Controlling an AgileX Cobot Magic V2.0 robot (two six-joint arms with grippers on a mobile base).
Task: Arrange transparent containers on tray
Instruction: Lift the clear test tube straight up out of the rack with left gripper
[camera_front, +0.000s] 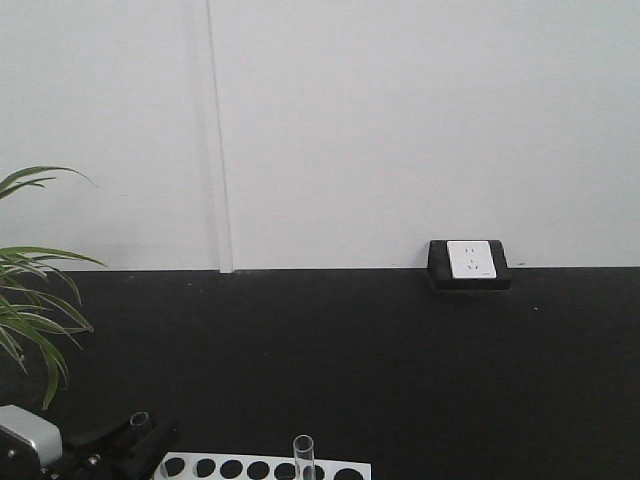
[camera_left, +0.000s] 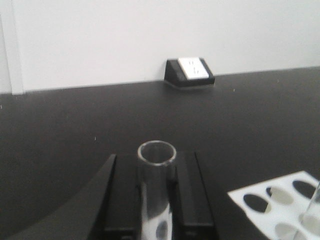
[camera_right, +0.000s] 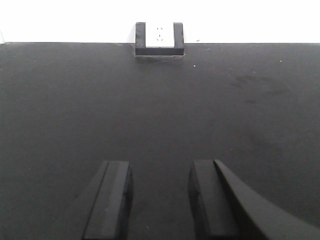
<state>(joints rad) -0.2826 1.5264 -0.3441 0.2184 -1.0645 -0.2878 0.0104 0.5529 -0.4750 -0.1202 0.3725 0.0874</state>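
While the left gripper (camera_left: 156, 167) is squeezed onto a clear test tube (camera_left: 156, 200), the right gripper (camera_right: 160, 172) is wide open with only the black table (camera_right: 160, 100) showing between its two fingers (camera_right: 112, 200). In the left wrist view the test tube lies in the gap between the two black fingers (camera_left: 192, 195) and touches both. Its long side runs upright, across the fingers. Its open round rim is at the top end and points up. Its round bottom is cut off at the lower edge of the view, so it cannot be seen. In the front view the left gripper (camera_front: 130, 438) sits low in the left corner, and the rim of the held tube (camera_front: 140, 418) pokes out above the fingers. Just to its right is a white rack (camera_front: 345, 470) with dark round holes. A second test tube (camera_front: 303, 455) stands straight up in one hole, open end on top. A green plant (camera_front: 30, 300) leans in from the left side. The wall (camera_front: 400, 120) behind is plain and white.
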